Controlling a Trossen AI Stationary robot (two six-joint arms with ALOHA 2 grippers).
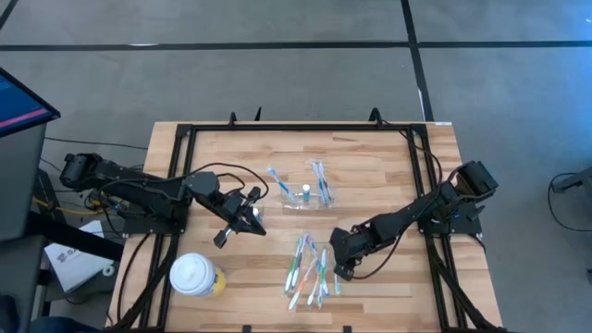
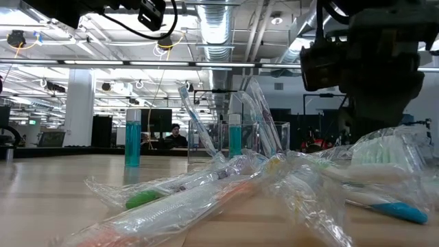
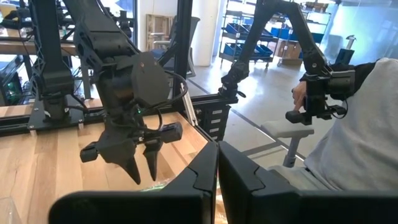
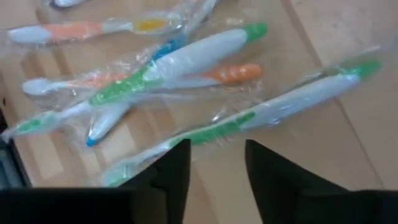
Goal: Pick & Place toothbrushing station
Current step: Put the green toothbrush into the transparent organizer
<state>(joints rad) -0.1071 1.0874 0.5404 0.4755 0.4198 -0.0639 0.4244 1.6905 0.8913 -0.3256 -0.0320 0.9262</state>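
Above the pile of wrapped toothbrushes (image 1: 310,270) at the near edge of the table (image 1: 388,176), the right gripper (image 4: 214,163) hangs with its fingers parted and nothing between them. In the right wrist view a green-and-white brush (image 4: 249,115) in clear wrap lies just ahead of the fingertips, not yet touched, with orange and blue ones beyond it.

The station (image 1: 306,196), a clear holder, sits at the table's middle, well apart from the pile and farther from the camera in the low view. It already carries a few brushes, which stand tilted in it, and a small white-capped teal tube stands with them. A yellow cup (image 1: 196,276) with a white lid stands at the near left corner, off to the side.

The left gripper (image 1: 242,218) is raised over the left half of the table, fingers closed together and empty; it appears to be waiting.

The step in hand looks like picking the next brush from the pile. The next move calls for lowering the right gripper so its fingers straddle the green-and-white handle across its narrow width. The slack wrap may slip or drag neighbours along, so the pinch should land on the handle itself, not on loose film.
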